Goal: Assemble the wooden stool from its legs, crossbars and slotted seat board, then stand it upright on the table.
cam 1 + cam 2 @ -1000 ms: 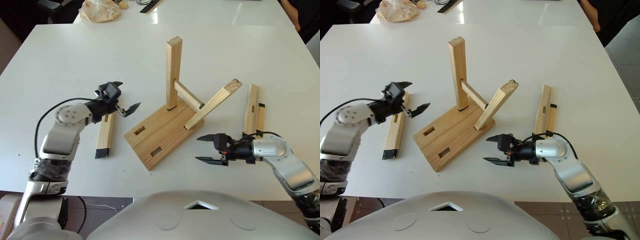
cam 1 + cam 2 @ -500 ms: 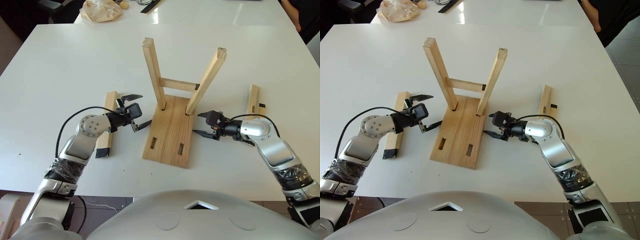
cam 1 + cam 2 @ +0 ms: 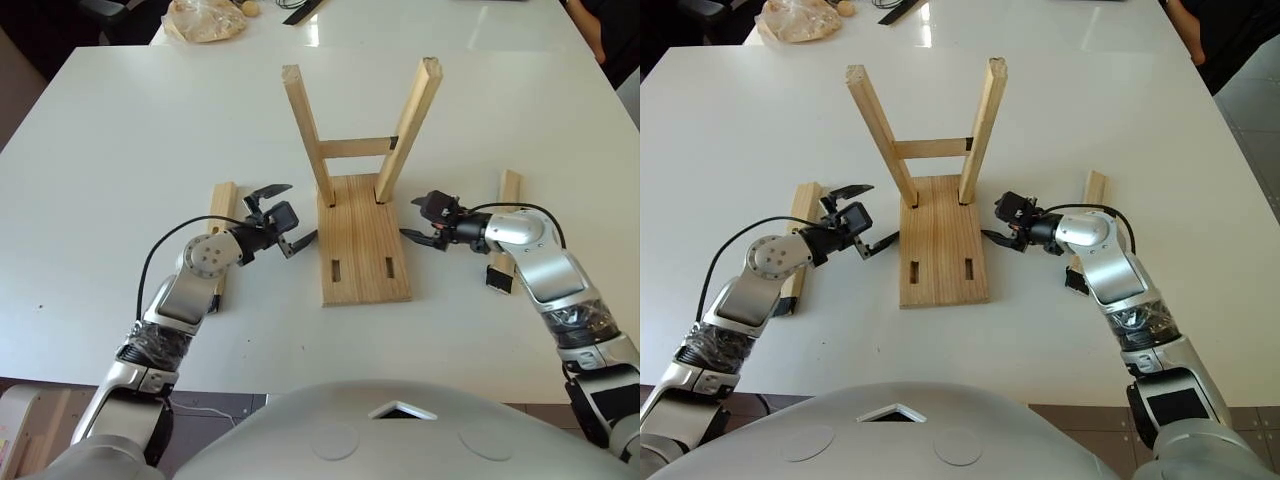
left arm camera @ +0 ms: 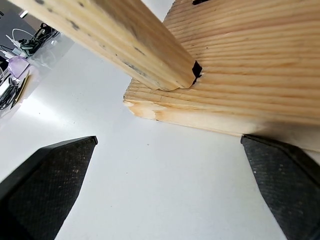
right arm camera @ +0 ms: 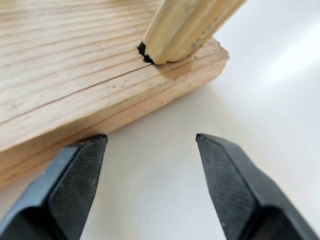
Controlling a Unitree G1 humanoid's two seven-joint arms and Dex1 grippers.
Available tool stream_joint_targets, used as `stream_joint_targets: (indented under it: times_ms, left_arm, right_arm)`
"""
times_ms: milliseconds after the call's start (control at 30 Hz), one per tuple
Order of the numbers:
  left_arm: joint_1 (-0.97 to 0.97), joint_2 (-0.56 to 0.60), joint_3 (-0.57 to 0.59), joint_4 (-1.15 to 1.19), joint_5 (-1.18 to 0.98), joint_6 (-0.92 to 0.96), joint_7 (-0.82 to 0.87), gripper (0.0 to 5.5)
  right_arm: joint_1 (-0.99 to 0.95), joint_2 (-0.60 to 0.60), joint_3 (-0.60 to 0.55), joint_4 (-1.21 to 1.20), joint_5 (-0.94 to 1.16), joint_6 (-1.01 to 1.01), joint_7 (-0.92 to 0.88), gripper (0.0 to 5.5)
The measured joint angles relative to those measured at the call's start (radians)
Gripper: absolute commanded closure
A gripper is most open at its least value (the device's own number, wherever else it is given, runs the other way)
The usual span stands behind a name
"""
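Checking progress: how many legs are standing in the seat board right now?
2. The left leg stands at the far left corner of the seat board, the right leg at its far right corner; a crossbar joins them. Both near slots are empty.

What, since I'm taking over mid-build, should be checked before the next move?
1. Is the board flat on the table? Ok.
2. Are the two legs and crossbar standing in the far slots? Ok.
3. Are the near slots filled? Not ok, both are empty.
4. Is the left tool open at the board's left edge? Ok.
5. Is the right tool open at the board's right edge? Ok.
6. Are the spare parts at hand? Ok: the left piece and right piece lie beside the arms. Whether they carry a crossbar: cannot tell.
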Motion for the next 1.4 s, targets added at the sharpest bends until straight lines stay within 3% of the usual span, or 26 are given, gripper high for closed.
stream_joint_targets:
  times_ms: [100, 267, 467, 600, 867, 1400]
  left_arm:
    - [0.024, -0.016, 0.008, -0.028, -0.004, 0.017, 0.008, 0.15]
    - [0.108, -0.068, 0.031, -0.093, 0.0, 0.052, 0.096, 0.15]
    - [0.167, -0.086, 0.093, -0.143, 0.0, 0.083, 0.166, 0.15]
    - [0.183, -0.074, 0.132, -0.154, 0.0, 0.084, 0.184, 0.15]
    - [0.195, -0.089, 0.119, -0.176, 0.003, 0.084, 0.197, 0.15]
    - [0.21, -0.091, 0.075, -0.181, 0.045, 0.093, 0.197, 0.15]
  right_arm:
    - [0.075, -0.015, -0.095, -0.151, 0.061, 0.023, -0.004, 2.19]
    - [0.26, -0.113, -0.372, -0.327, 0.142, 0.126, -0.018, 2.19]
    - [0.414, -0.11, -0.468, -0.233, 0.042, 0.166, -0.191, 2.19]
    - [0.432, -0.005, -0.535, -0.199, 0.065, 0.269, -0.313, 2.19]
    - [0.415, 0.101, -0.574, -0.226, 0.124, 0.392, -0.412, 2.19]
    - [0.463, 0.164, -0.481, -0.335, 0.123, 0.391, -0.482, 2.19]
